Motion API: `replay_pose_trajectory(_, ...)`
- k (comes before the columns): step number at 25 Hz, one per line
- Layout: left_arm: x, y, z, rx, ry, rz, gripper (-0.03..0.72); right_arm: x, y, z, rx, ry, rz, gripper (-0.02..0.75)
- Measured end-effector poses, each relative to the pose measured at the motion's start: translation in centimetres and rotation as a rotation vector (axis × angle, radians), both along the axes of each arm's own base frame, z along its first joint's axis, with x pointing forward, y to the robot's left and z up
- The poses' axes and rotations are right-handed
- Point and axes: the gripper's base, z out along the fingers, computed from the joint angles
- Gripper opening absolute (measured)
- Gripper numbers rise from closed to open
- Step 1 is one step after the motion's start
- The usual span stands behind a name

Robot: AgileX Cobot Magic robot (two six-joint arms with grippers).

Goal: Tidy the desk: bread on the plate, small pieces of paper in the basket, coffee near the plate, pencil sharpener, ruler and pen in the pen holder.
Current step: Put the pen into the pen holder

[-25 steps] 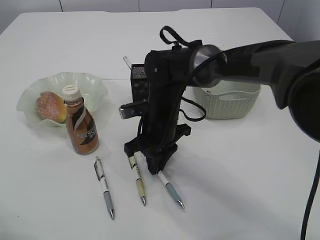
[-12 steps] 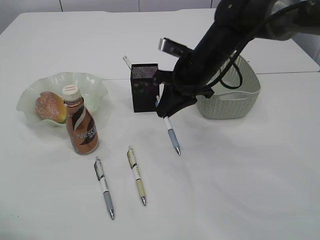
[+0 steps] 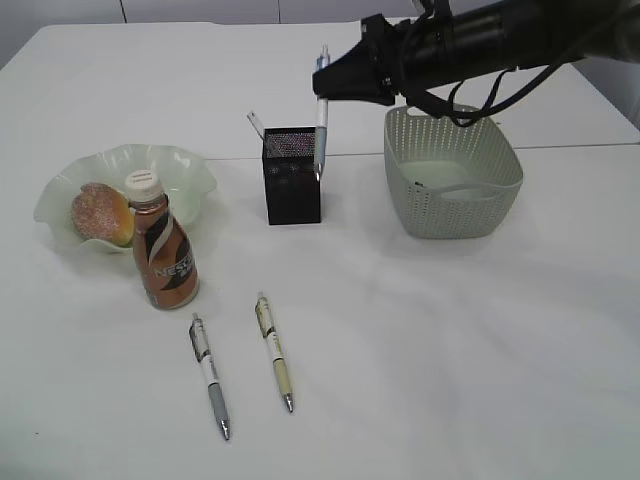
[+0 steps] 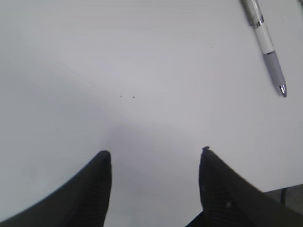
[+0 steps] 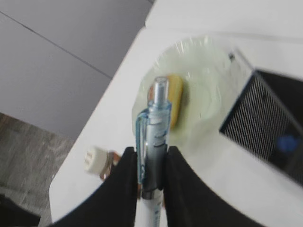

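Right pincer (image 3: 325,88): closed on a blue-clipped pen (image 3: 321,125), gripping it near the clip end; the arm reaches in from the right of the exterior view, above the back of the table (image 3: 450,350).
Held pen: hangs upright, tip down, just outside the right front corner of the pen holder (image 3: 292,177); the tip is at about the height of the holder's rim, not inside it. In the right wrist view the pen (image 5: 154,142) sits clamped between the two black fingers (image 5: 124,184).
Left pincer (image 4: 154,189): jaws stand wide apart with nothing between them, over bare table; seen only in its own wrist view.
Pen holder: black mesh box, upright near the table's middle, with a clear ruler (image 3: 256,126) sticking out at its back left corner.
Bread (image 3: 101,213): lies in the plate (image 3: 190,170), at its left side.
Plate: pale green, wavy-rimmed, at the left of the table.
Coffee (image 3: 163,252): upright bottle, white cap on, just in front of the plate and touching or nearly touching its rim.
Basket (image 3: 450,205): grey-green, to the right of the pen holder, apart from it; what lies in it cannot be made out.
Loose pens: a grey-grip pen (image 3: 209,377) and a yellowish pen (image 3: 273,351) lie side by side on the table's front, tips toward the camera; the grey-grip one (image 4: 267,47) shows also in the left wrist view.
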Motion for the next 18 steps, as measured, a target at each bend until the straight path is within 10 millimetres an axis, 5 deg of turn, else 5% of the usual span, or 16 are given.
replay_pose_trajectory(5, -0.3, 0.0, -0.1, -0.002, 0.028, -0.007, 0.433, 1.7, 0.0, 1.2, 0.127, -0.247, -0.106, 0.102)
replay_pose_trajectory(18, -0.6, -0.1, -0.2, -0.005, 0.067, -0.017, 0.433, 5.7, -0.2, -2.5, 0.051, -0.631, -0.172, 0.106)
